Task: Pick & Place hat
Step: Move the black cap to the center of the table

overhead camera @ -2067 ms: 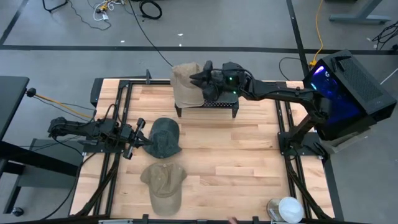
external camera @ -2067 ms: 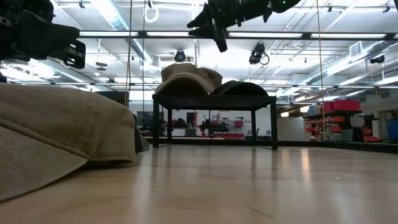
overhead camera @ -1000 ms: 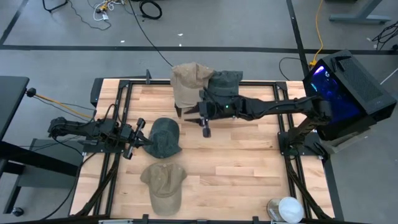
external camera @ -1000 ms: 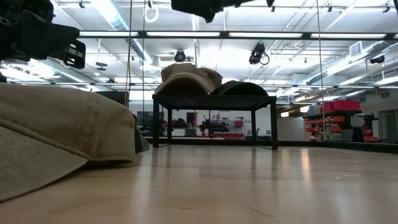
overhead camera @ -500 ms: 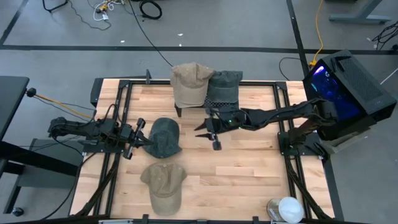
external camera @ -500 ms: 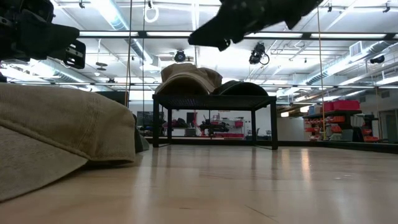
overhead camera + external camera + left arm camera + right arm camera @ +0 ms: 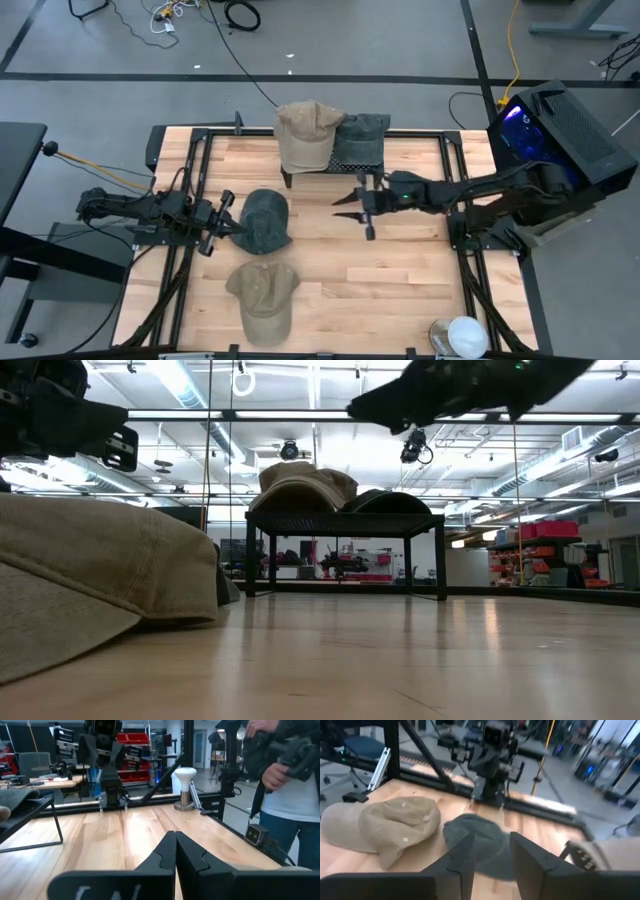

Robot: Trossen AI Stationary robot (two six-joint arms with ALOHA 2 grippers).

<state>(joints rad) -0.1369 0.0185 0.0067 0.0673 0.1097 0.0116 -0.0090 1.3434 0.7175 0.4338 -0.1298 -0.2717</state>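
Two hats sit on the black rack [image 7: 335,167] at the table's far edge: a tan one [image 7: 304,132] and, to its right, a dark green one [image 7: 360,140]. Another dark green hat [image 7: 266,221] lies flat on the table's left half, and a second tan cap [image 7: 264,297] lies nearer, toward the near edge. My right gripper [image 7: 357,215] hovers open above bare wood, in front of the rack, holding nothing. My left gripper [image 7: 228,222] waits shut at the left edge of the green hat on the table. Its wrist view shows no hat between the fingers [image 7: 175,837].
A white round object [image 7: 462,336] stands at the table's near right corner. Black frame rails run along the table's left and right sides. A person [image 7: 280,775] stands beyond the near edge. Bare wood lies between the rack and the near edge on the right half.
My right gripper has drawn back from the rack, moving toward the near edge and then toward the right, staying open and holding nothing. The dark green hat stays on the rack beside the tan one. The left arm has kept still.
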